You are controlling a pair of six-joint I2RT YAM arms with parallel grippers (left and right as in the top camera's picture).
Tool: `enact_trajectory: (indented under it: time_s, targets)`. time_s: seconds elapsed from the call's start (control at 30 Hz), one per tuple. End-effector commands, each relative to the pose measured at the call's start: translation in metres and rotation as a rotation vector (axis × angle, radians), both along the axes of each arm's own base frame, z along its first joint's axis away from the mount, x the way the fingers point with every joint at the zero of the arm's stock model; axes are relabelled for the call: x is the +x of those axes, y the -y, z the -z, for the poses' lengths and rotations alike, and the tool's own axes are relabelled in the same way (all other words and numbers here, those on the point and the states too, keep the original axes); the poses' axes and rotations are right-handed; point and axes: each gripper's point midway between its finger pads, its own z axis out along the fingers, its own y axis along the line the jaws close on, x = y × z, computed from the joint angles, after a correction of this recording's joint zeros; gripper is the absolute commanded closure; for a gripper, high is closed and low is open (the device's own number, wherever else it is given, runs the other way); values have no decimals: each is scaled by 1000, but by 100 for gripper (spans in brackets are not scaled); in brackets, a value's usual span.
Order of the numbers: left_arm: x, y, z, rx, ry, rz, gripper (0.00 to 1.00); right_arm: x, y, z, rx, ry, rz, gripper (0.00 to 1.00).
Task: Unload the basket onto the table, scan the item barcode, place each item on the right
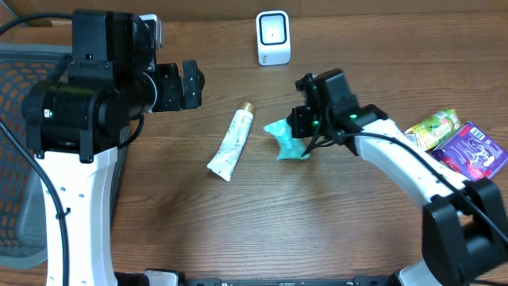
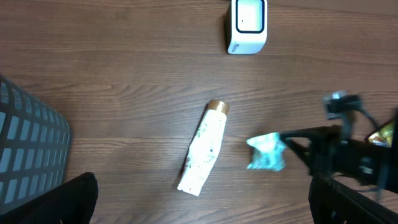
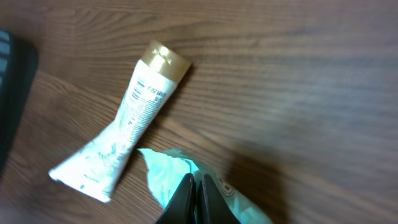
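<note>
Firstly, far left: a grey mesh basket [image 1: 17, 119] is cut off by the frame edge, so its full shape cannot be made out. The left fingers [image 1: 192, 83] stand wide apart, holding nothing, above the bare brown wood-grain tabletop [image 1: 159, 222]. In the left wrist view they show only as two dark blurred corners at the bottom edge.

Centre: a white squeeze tube [image 1: 232, 143] lies flat and slanted. It has a gold cap at the upper end and a crimped flat tail at the lower end. Its print is too small to read, but a barcode is discernible near the cap.

Behind it, near the far edge, stands the scanner [image 1: 273, 37], a small white rounded block, upright and well apart from everything else.

Just right of the tube, but not touching it, is the teal packet [image 1: 287, 141], made of thin, crinkled film. The right fingers [image 3: 186, 200] are pressed together on it, pinching its edge. The lower part of the packet runs out of the right wrist view. From overhead, the black wrist body hides the fingertips. The packet is held up off the tabletop.

Far right: a glossy green-yellow pouch [image 1: 432, 127] and a purple pouch [image 1: 475, 149] lie side by side. The white arm partly covers them.
</note>
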Motion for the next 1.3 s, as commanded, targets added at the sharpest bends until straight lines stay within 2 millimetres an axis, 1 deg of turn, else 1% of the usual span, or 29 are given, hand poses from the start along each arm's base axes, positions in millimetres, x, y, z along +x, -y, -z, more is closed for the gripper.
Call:
enact_trajectory:
  time_s: [0.0,0.2,0.37,0.5,0.53,0.57,0.6,0.63,0.7,0.73,0.83,0.93,0.97,1.03,1.2,1.27]
  targets:
    - [2,0,-1,14,8,14,1,1,7,-4,-71,94,-130,96]
    - [2,0,-1,14,8,13,0,4,16,-2,-84,95,-123,96]
    - [2,0,-1,14,8,13,1,0,19,0,-108,96,-159,96]
    - [2,0,-1,14,8,13,0,1,32,4,-134,83,-148,96]
    - [2,0,-1,14,8,13,1,2,35,5,-132,76,-135,94]
    - [2,0,-1,14,8,13,0,3,39,5,-128,65,-114,86]
    - [2,0,-1,14,8,13,0,5,42,5,-118,51,-86,66]
    - [2,0,-1,14,8,13,0,6,44,5,-106,39,-66,57]
    - [2,0,-1,14,7,13,0,7,48,4,-81,14,-32,55]
    - [2,0,-1,14,8,13,0,7,50,5,-77,5,-16,55]
    - [2,0,-1,14,7,13,0,4,49,5,-61,-13,-23,65]
    - [2,0,-1,14,7,13,1,-2,39,4,-30,-26,-57,76]
    - [2,0,-1,14,8,13,0,-4,34,3,-33,-20,-75,82]
    - [2,0,-1,14,8,13,0,-5,30,4,-47,-3,-93,88]
    - [2,0,-1,14,8,13,0,5,25,19,-147,51,-84,96]
    - [2,0,-1,14,7,13,1,6,19,26,-151,52,-103,96]
